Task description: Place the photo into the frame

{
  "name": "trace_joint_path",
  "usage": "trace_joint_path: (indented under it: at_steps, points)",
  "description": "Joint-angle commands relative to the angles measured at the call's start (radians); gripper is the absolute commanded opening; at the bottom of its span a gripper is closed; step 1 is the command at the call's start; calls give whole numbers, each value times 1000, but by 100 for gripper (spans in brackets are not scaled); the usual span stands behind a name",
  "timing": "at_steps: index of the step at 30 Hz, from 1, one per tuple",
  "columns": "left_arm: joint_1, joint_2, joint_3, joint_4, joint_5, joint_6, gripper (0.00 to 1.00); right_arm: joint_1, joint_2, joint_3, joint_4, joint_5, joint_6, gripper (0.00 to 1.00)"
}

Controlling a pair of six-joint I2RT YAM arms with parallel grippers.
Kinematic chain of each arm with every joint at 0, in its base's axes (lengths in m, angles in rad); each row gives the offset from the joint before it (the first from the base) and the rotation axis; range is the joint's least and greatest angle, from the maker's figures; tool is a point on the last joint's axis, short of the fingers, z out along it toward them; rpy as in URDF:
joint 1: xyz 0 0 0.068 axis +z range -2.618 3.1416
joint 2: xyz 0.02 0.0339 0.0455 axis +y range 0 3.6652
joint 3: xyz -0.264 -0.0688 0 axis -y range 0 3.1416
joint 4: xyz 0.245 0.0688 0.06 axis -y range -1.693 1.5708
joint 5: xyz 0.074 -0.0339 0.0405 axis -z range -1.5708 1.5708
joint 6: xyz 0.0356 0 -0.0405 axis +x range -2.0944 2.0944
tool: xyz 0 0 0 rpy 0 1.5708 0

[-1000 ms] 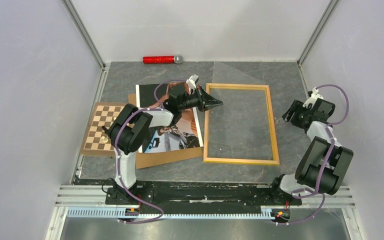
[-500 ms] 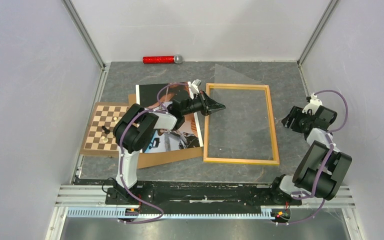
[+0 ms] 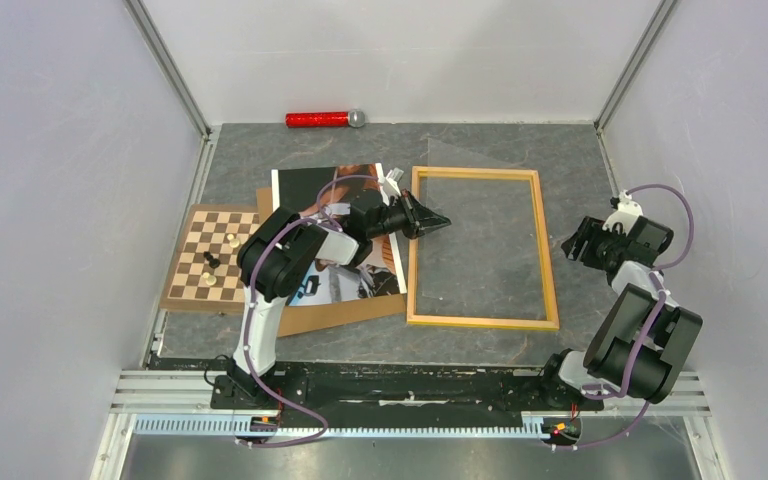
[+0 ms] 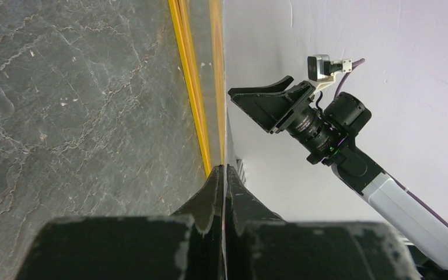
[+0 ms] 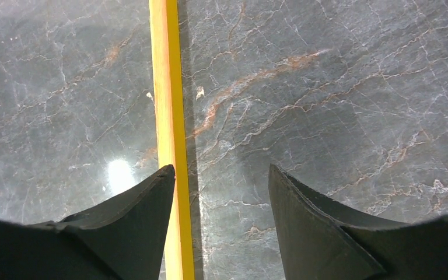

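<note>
The photo (image 3: 305,185) lies face up on a brown backing board (image 3: 330,316), and my left arm covers part of it. To its right, flat on the grey floor, is the yellow-orange frame (image 3: 480,322). A clear sheet (image 3: 455,158) lies tilted over the frame, its far corner poking past the top rail. My left gripper (image 3: 444,220) sits just inside the frame's left rail and is shut on that sheet's thin edge (image 4: 223,168). My right gripper (image 3: 578,240) stands open with nothing in it, just outside the right rail. In the right wrist view that rail (image 5: 166,87) runs beside my left fingertip (image 5: 163,175).
A brown-and-cream chessboard (image 3: 188,285) with a few pieces lies at the left, under the backing board's edge. A red cylinder with a silver end (image 3: 322,119) rests by the back wall. White walls close in on three sides, and the arms' mounting rail (image 3: 410,385) runs along the near edge.
My left gripper has moved slightly nearer and lower over the frame's left rail, and the clear sheet's far corner has shifted nearer with it. My right gripper has drawn back a little.
</note>
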Motion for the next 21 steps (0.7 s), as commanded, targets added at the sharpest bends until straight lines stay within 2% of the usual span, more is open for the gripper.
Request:
trace_joint_path:
  at_steps: [1,21]
  points:
    - [-6,2,8,78,-16,47,2,-8,-16,-5,47,-30,-13,63]
    - [-16,3,-1,74,-6,-18,2,-22,-6,-10,47,-45,-16,62]
